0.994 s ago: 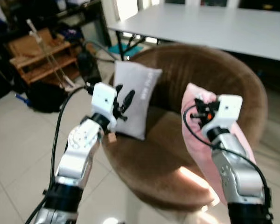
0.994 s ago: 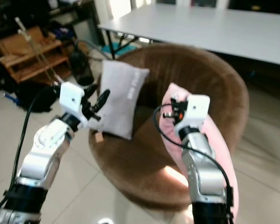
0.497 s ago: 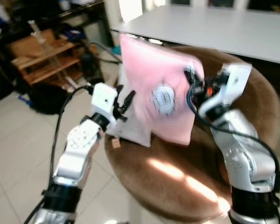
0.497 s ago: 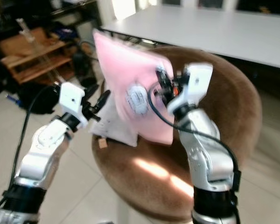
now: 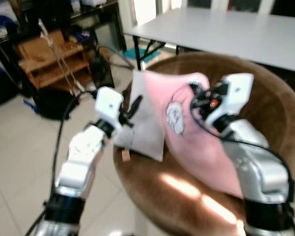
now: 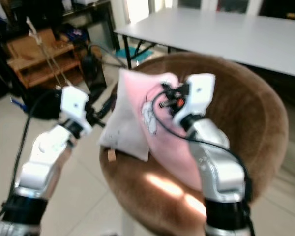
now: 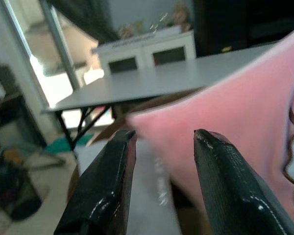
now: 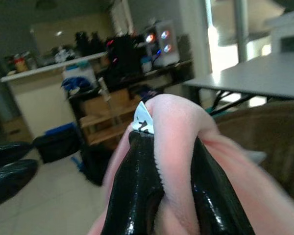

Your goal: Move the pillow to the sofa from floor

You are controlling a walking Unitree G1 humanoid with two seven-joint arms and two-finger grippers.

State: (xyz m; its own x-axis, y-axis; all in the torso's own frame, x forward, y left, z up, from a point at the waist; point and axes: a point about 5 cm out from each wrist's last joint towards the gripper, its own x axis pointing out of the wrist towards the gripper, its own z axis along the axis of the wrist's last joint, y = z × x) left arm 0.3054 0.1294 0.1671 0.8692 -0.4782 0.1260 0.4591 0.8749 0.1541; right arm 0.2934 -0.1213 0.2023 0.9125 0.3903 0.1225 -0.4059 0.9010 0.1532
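A round brown upholstered chair (image 5: 265, 98) stands before the robot, with a large grey table (image 5: 236, 29) behind it. On its seat, a grey pillow (image 5: 142, 132) leans upright at the left, and a pink pillow with a printed figure (image 5: 196, 147) is held up over the seat by the right gripper, partly in front of it. The right gripper (image 5: 195, 101) is at the pink pillow's upper edge; the left gripper (image 5: 132, 110) is just left of the grey pillow. Wooden shelves (image 5: 44, 61) stand far left.
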